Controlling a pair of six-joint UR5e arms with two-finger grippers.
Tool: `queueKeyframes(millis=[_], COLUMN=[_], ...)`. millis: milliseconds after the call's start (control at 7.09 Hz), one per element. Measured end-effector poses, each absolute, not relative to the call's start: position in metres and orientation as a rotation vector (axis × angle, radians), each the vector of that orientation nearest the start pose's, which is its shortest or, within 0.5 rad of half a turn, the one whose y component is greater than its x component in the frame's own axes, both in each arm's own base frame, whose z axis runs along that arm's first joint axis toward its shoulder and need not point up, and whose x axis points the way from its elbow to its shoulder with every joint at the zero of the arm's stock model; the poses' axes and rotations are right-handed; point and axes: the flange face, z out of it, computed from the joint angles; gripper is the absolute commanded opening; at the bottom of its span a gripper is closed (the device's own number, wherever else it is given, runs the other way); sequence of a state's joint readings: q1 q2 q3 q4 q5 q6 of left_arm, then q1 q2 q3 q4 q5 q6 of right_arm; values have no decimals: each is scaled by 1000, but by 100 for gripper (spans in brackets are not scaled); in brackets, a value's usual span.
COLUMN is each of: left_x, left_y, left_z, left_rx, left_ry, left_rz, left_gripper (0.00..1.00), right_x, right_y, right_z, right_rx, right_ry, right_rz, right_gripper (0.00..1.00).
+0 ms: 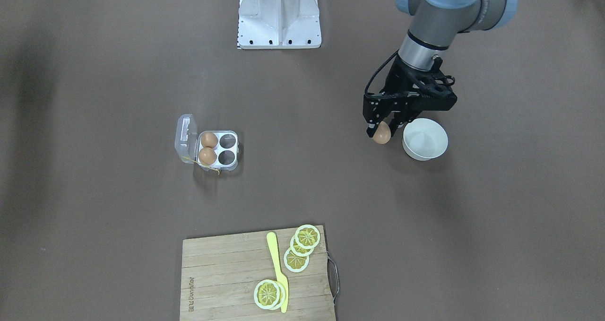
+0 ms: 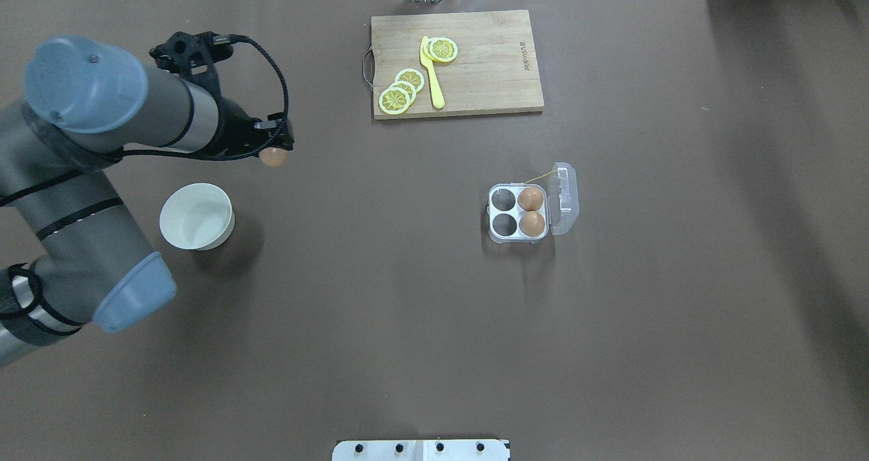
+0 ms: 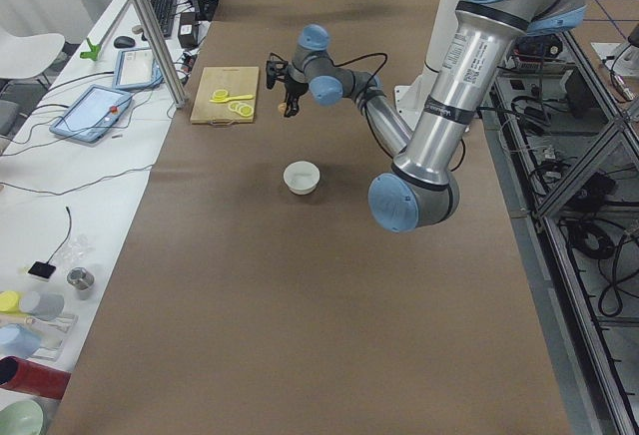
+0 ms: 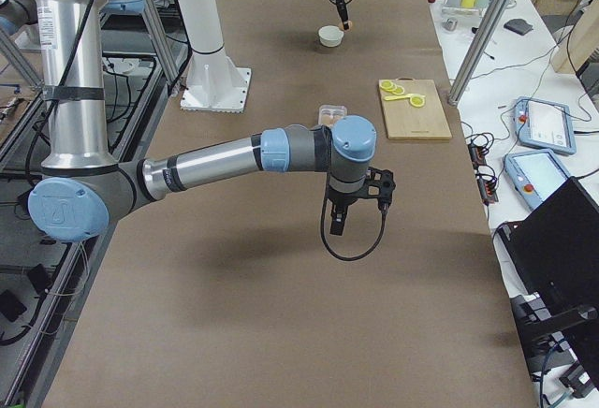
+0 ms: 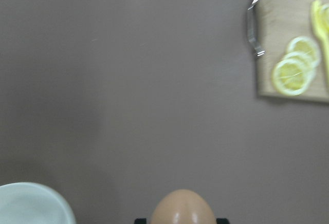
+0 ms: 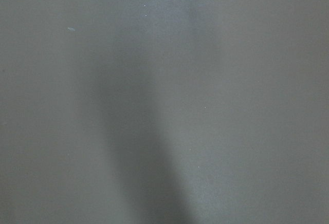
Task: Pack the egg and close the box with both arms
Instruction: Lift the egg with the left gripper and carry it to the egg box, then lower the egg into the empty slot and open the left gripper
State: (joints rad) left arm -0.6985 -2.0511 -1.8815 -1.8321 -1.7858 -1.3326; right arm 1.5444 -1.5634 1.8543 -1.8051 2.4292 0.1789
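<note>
A small, smooth brown egg (image 1: 382, 134) is pinched between the black fingers of the left gripper (image 1: 382, 128). It is held clear of the brown table (image 1: 94, 240), near a round white bowl (image 1: 416, 151) and well apart from the small clear plastic egg box (image 1: 228, 157). The box's hinged lid (image 1: 185, 139) is laid open. Two further eggs (image 1: 208, 140) are seated in the cells beside the lid, and the other two cells are bare.

In the overhead view the fingers are largely masked by the wrist. In the left wrist view only the held egg's rounded top is shown at the bottom edge, with a wooden chopping board (image 5: 282, 18) and yellow lemon slices (image 5: 290, 76) at upper right.

The right gripper (image 4: 337, 224) is seen only in the exterior right view, hanging above the table. It cannot be told whether its fingers are spread or pressed together. Only brown table surface is given by the right wrist view.
</note>
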Motion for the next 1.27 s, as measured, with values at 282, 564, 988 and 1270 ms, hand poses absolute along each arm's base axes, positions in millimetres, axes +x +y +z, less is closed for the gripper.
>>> queueKeyframes(millis=[282,564,988,1270], left_x=[470,543,630,670], left_y=[-446,-421,-421,-421], left_z=[178,162,130,109], left_rx=[422,526,597,623], left_ry=[1132,1228,1232,1205], left_rz=[-364,-431,-476,-485], left_gripper=[0,0,0,0], right_x=[42,36,28,25], right_y=[-485,-488,-492,-493], right_z=[533,530,525,523], right_rx=[-33,-31,-28,-28], right_ry=[-867,-864,-864,-867], right_rz=[109,95,76,70], right_gripper=[100,100,100,100])
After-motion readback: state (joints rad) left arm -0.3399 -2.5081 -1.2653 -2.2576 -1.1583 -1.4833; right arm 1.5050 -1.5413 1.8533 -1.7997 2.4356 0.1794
